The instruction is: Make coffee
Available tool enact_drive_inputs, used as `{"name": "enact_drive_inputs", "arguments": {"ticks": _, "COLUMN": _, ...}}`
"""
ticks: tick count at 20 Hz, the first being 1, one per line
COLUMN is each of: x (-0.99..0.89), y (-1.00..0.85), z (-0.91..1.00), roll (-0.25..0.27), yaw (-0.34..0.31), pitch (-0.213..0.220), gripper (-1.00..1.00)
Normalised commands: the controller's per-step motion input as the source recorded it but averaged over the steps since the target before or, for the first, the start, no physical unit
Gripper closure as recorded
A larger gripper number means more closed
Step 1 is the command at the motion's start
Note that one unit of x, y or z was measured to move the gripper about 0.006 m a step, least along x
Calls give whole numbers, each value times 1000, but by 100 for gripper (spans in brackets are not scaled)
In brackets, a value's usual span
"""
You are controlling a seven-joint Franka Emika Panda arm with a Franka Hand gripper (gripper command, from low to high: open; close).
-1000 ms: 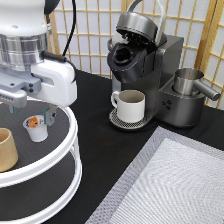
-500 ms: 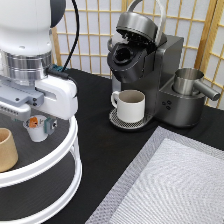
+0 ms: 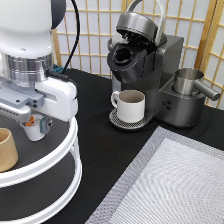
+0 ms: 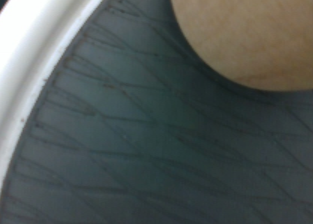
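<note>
No words, brand names or numbers can be read anywhere in either view. The coffee machine [image 3: 150, 70] at the upper right shows no legible label.

1. Your arm [image 3: 35, 60]: glossy white shell, a silver-grey ribbed band at the wrist, black cable.
2. Coffee machine [image 3: 145, 70]: dark charcoal body, black brew chamber, lid in brushed grey.
3. Mug [image 3: 130, 105]: cream white, on a drip tray [image 3: 120, 122] with a fine black-and-silver grid.
4. Metal jug [image 3: 189, 82]: plain steel grey.
5. Tiered stand [image 3: 72, 150]: white rims; dark grey shelves with a thin diamond-line pattern.
6. Wooden cup [image 3: 7, 156]: pale tan.
7. Coffee pod [image 3: 35, 127]: white with orange marks.
8. Table mat [image 3: 170, 185]: light grey weave, darker mesh border.
9. Tabletop [image 3: 95, 105]: black.
10. Screen [image 3: 95, 35]: white panes, light wood lattice.
</note>
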Motion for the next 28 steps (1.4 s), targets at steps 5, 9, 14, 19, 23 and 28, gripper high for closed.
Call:
{"name": "enact_drive_inputs", "arguments": {"ticks": 5, "x": 1, "y": 0, "z": 194, "roll": 9, "yaw": -29, "pitch": -30, "gripper": 100}}
{"name": "enact_drive_inputs", "arguments": {"ticks": 9, "x": 26, "y": 194, "z": 604, "roll": 10, "yaw": -3, "pitch": -40, "gripper": 100}}
{"name": "enact_drive_inputs", "arguments": {"ticks": 14, "x": 0, "y": 363, "z": 874, "roll": 100, "yaw": 0, "pitch": -10, "gripper": 100}}
{"name": "enact_drive_inputs", "arguments": {"ticks": 19, "x": -11, "y": 436, "z": 785, "roll": 138, "yaw": 10, "pitch": 1, "gripper": 100}}
{"name": "enact_drive_inputs", "arguments": {"ticks": 23, "x": -40, "y": 371, "z": 632, "roll": 218, "yaw": 7, "pitch": 7, "gripper": 100}}
{"name": "enact_drive_inputs", "arguments": {"ticks": 28, "x": 0, "y": 207, "z": 454, "roll": 299, "yaw": 12, "pitch": 25, "gripper": 100}}
